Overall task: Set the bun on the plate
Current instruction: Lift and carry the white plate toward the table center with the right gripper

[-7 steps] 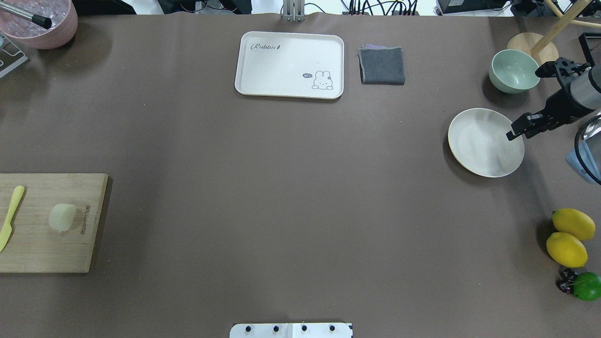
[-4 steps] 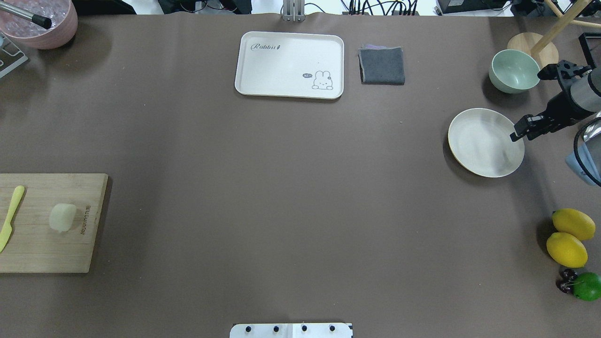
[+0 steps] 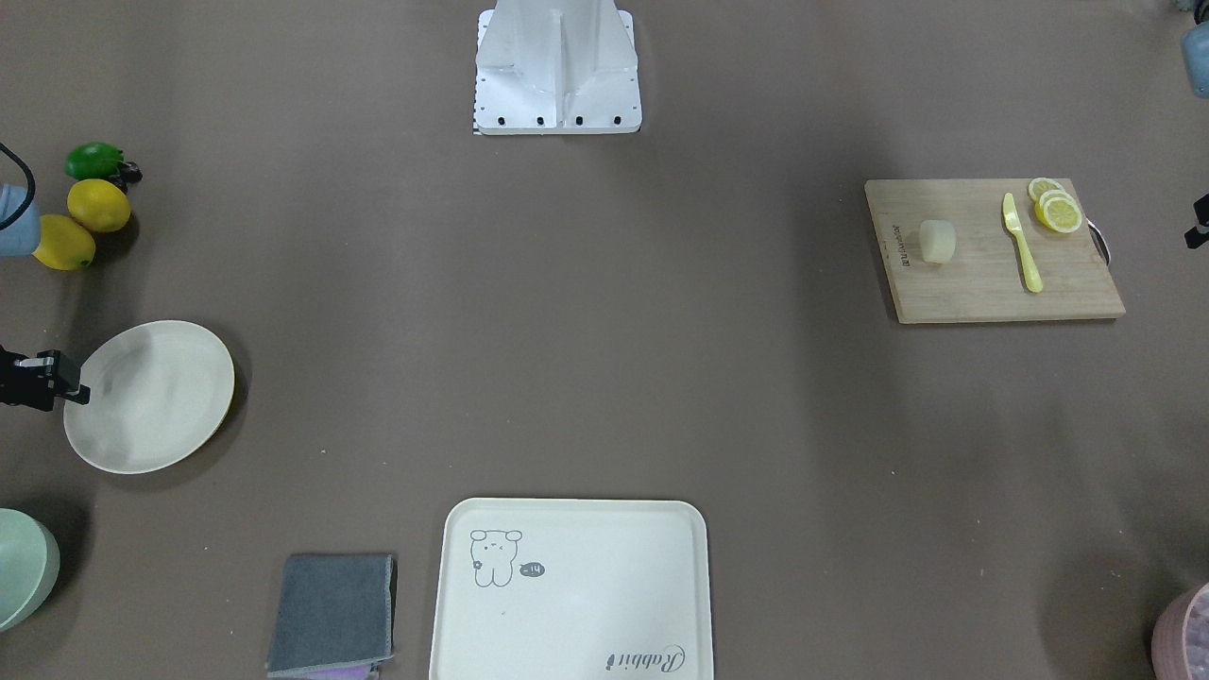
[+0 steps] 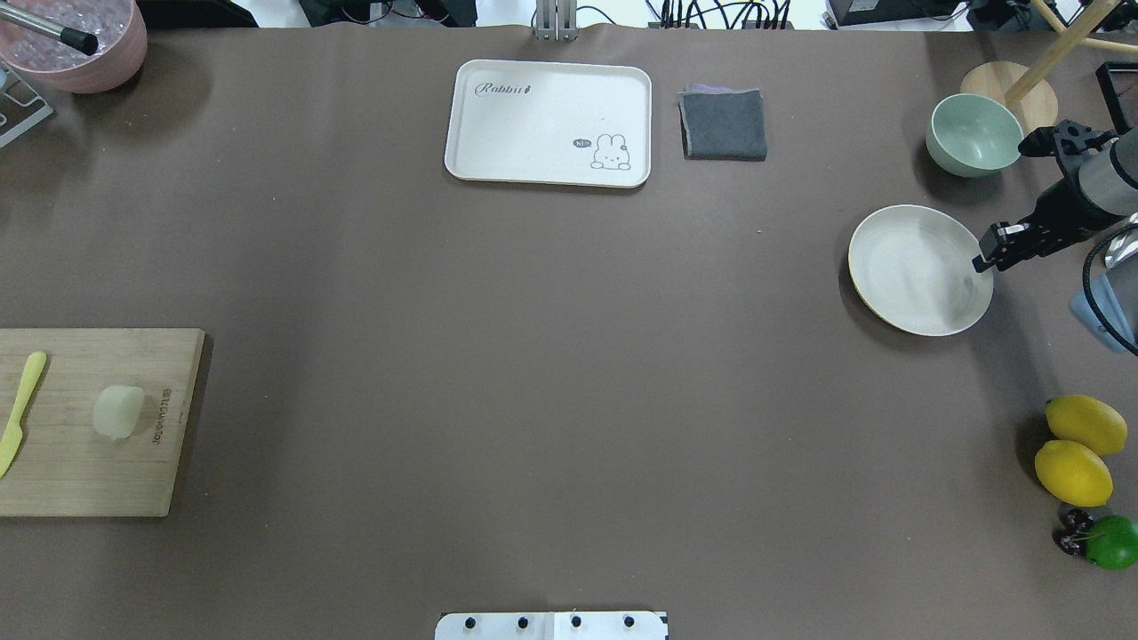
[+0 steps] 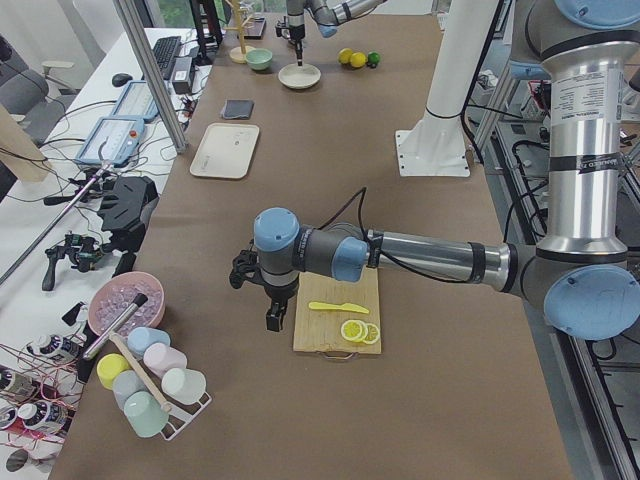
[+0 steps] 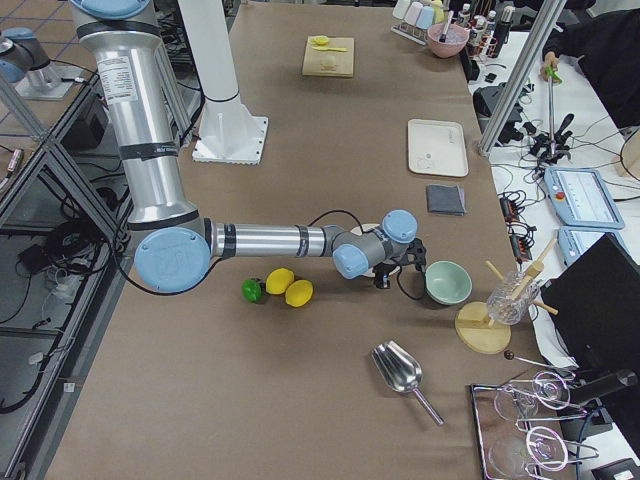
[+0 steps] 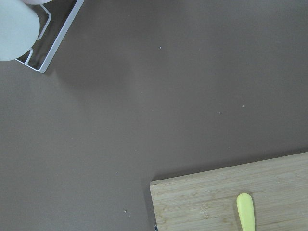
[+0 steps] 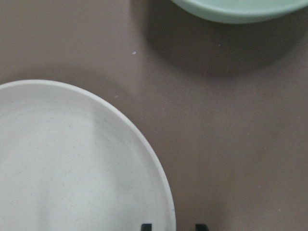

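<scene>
The bun [image 4: 118, 411] [image 3: 937, 241], a pale rounded lump, lies on the wooden cutting board [image 4: 80, 471] at the table's left edge. Far right, the round cream plate [image 4: 920, 269] [image 3: 149, 395] is bare. My right gripper [image 4: 985, 258] [image 3: 71, 382] hangs at the plate's right rim; in the right wrist view its two fingertips [image 8: 146, 226] stand a little apart, one on each side of the rim [image 8: 168, 207], so it is open. My left gripper [image 5: 272, 318] hovers just off the board's outer end, away from the bun. I cannot tell whether it is open or shut.
A yellow knife [image 4: 20, 413] and lemon slices [image 3: 1056, 208] share the board. A mint bowl [image 4: 973, 135] sits just behind the plate. Two lemons [image 4: 1076, 449] and a lime [image 4: 1111, 542] lie nearer the robot. A cream tray [image 4: 548, 123] and grey cloth [image 4: 723, 124] are at the back.
My right gripper has come down slightly at the plate's rim. Plate and bun have stayed put.
</scene>
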